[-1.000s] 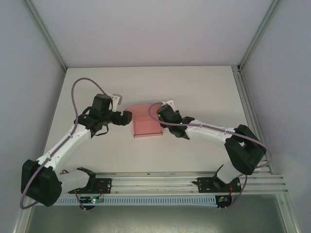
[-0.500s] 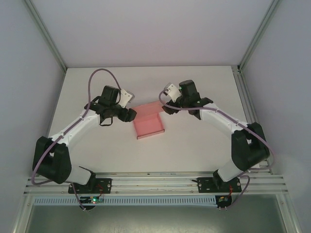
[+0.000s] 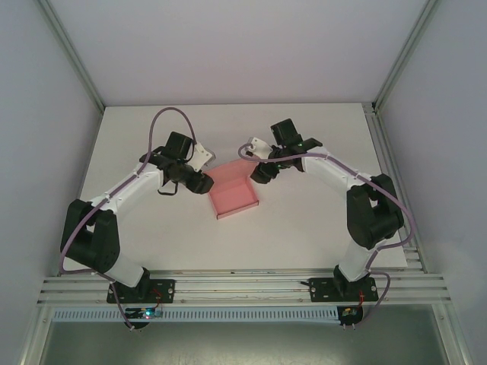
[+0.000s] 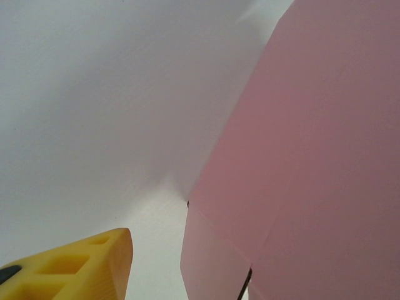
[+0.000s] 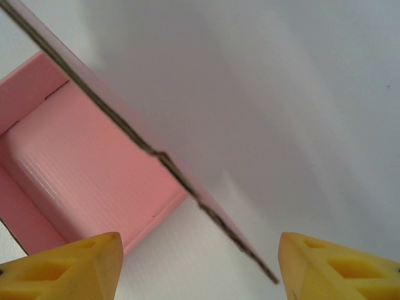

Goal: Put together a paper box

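A: Where's the box?
B: Mid-table, walls up. Both grippers just shifted to its far flap: right gripper wide, left gripper unclear (one finger visible). Flap-folding likely next.

Matt pink card paper box, faintly ribbed inside; seemingly plastic yellow fingertips; smooth matt table.

The paper box runs off the left wrist view's right and bottom edges. One yellow finger of the left hand is cropped there, its grip unreadable from above too.
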